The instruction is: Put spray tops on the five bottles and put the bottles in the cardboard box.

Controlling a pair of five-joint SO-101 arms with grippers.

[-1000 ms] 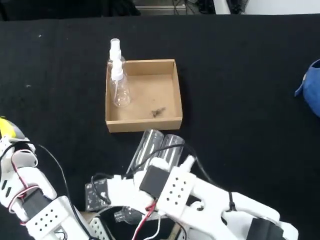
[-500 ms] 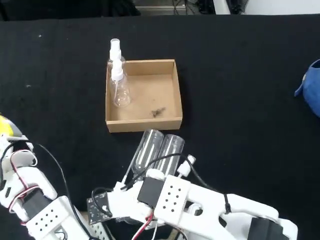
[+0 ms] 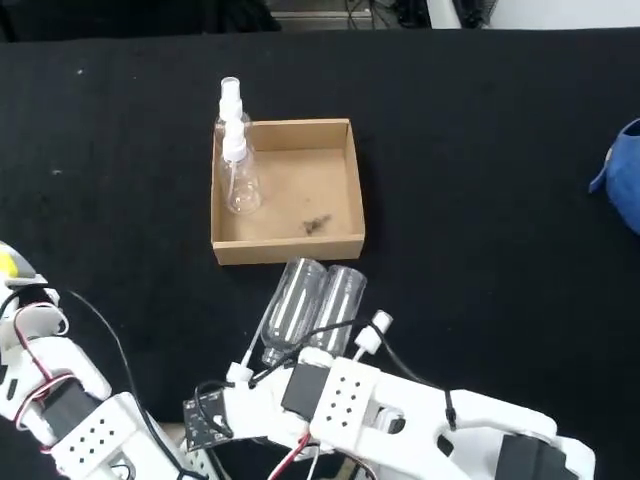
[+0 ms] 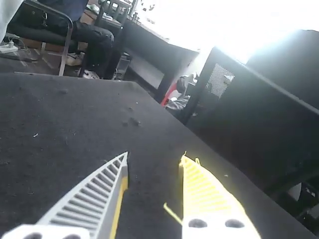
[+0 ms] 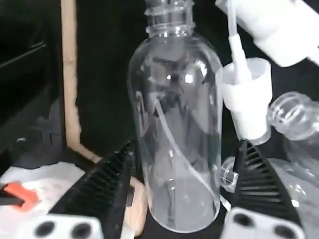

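Currently the right gripper [image 5: 185,149] is straddling an uncapped bottle [image 5: 174,99] with jaws spread, the bottle's long axis running straight away, neck farthest, a spray top [image 5: 246,94] just beside it. The left gripper [image 4: 154,156] is hanging spread and empty, well off the cardboard box [image 3: 290,247].

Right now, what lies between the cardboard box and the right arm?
In the high view, two clear bottles lie side by side on the black table, between the cardboard box and the right arm.

Black tabletop [image 3: 500,150], blue object [image 3: 622,180] at its edge, dark chair [image 4: 37,34], desk [image 4: 149,52], bright window glare [image 4: 209,20]
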